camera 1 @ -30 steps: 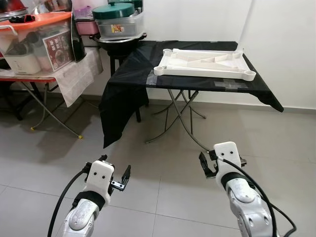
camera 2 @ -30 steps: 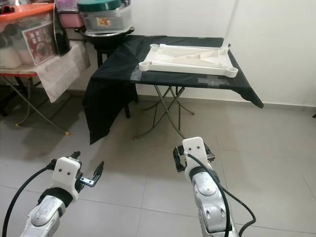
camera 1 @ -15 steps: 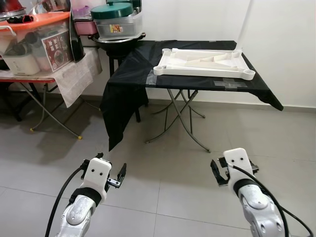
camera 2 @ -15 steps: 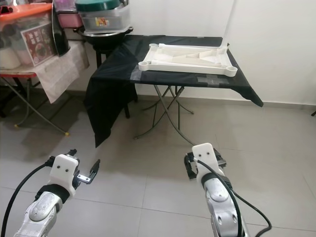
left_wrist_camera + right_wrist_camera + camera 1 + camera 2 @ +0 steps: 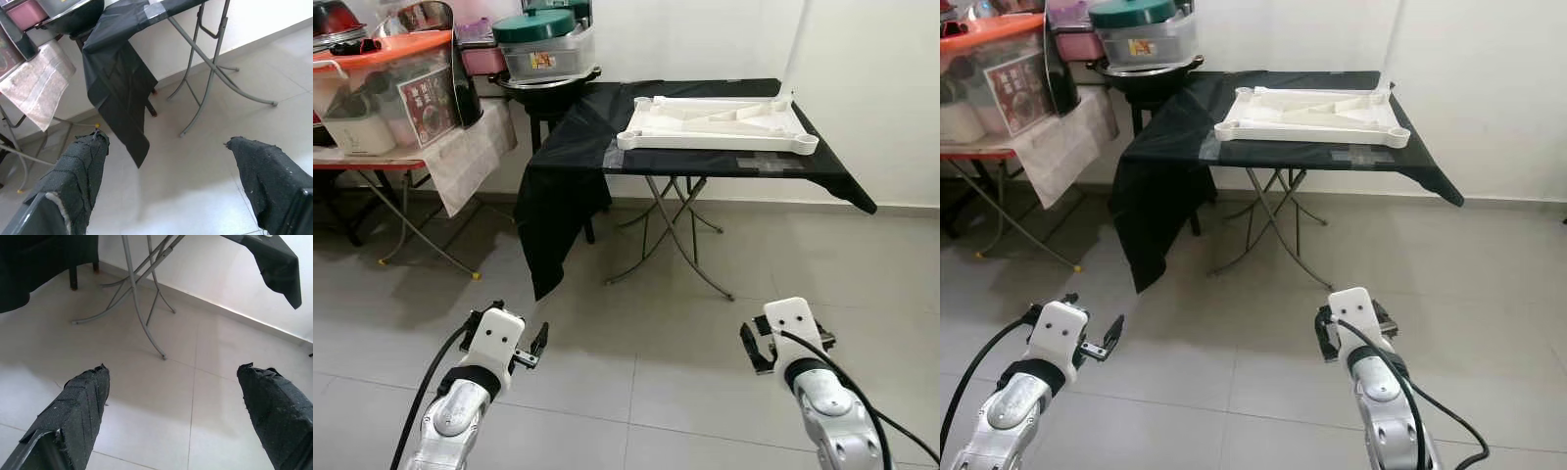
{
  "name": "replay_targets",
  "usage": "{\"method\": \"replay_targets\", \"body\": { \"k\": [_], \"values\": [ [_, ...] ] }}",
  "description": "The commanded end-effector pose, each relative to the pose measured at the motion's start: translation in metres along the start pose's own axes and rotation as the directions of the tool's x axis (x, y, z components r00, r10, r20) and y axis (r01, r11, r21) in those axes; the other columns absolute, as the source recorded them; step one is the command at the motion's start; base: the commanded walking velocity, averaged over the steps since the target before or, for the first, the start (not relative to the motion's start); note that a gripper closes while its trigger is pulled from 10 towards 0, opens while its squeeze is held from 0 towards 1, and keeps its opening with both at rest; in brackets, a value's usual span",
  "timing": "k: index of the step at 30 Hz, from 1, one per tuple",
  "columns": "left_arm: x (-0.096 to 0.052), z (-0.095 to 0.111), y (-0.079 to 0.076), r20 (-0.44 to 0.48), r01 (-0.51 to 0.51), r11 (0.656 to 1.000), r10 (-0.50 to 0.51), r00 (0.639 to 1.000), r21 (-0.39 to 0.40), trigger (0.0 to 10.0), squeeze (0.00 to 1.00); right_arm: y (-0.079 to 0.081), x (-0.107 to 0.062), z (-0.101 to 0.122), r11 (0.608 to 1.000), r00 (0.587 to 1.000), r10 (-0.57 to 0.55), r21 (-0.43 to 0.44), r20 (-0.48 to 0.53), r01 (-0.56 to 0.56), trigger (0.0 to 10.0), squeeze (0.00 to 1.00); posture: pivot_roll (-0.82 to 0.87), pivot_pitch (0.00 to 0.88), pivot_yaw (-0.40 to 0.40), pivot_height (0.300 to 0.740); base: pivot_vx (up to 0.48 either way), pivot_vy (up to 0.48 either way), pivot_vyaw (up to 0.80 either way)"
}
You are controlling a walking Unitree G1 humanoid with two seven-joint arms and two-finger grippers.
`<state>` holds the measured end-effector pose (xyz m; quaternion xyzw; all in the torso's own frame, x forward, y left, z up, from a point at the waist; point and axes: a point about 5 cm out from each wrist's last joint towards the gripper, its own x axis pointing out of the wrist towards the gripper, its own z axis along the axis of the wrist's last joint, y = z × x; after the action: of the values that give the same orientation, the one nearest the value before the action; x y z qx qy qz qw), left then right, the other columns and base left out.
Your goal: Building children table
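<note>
A: Two grippers, both empty. Left gripper [image 5: 530, 350] sits low over the floor tiles [image 5: 636, 362], fingers spread wide with nothing between them. Right gripper [image 5: 756, 348] same deal, fingers apart, only floor in the gap.

B: Where's the table part?

A: White plastic tabletop [image 5: 717, 124], lying upside down on the folding table [image 5: 822, 168] well ahead of the robot. Underside ribs and corner leg sockets face up, my guess so legs can be pushed in from above.

B: Why the black cloth?

A: Black cloth [image 5: 563, 186] covers the folding table and hangs far down on the robot's left side. Strips of grey tape [image 5: 759, 162] on the front edge, probably holding the cloth so it doesn't slide while parts get pressed down.

B: Any legs in sight?

A: None I can make out. Nothing loose on the floor near the grippers either.

B: Other stuff?

A: Second folding table [image 5: 372, 157] at far left with a clear storage box [image 5: 386, 83] with an orange lid, a white container inside it, a cloth [image 5: 465, 157] draped off the edge. Green-lidded container [image 5: 543, 39] on a dark pan behind.

B: Stage of the job?

A: Early, I'd say. Arms are carried low and ready, well apart from the tabletop, so the robot needs to close in before any grasp.
</note>
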<state>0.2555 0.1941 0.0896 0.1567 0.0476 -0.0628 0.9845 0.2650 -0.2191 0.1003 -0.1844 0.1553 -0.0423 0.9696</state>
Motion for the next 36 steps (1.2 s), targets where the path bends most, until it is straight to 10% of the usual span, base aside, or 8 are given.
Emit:
{"method": "replay_targets", "body": {
  "k": [1,36],
  "values": [
    [-0.002,-0.005,0.008,-0.021,-0.022,0.999,0.022,1.0,0.027,10.0,0.0,-0.002,0.0,-0.002,1.0,1.0,-0.008,-0.006,-0.011,0.008,10.0,0.0,-0.04,0.0,0.026,0.685,0.0,0.0,0.0],
    [-0.004,-0.007,0.004,-0.014,0.01,1.0,-0.009,1.0,0.029,10.0,0.0,0.008,0.007,0.003,1.0,1.0,0.01,0.011,0.016,-0.01,10.0,0.0,-0.01,0.0,0.012,0.625,0.0,0.0,0.0]
  ]
}}
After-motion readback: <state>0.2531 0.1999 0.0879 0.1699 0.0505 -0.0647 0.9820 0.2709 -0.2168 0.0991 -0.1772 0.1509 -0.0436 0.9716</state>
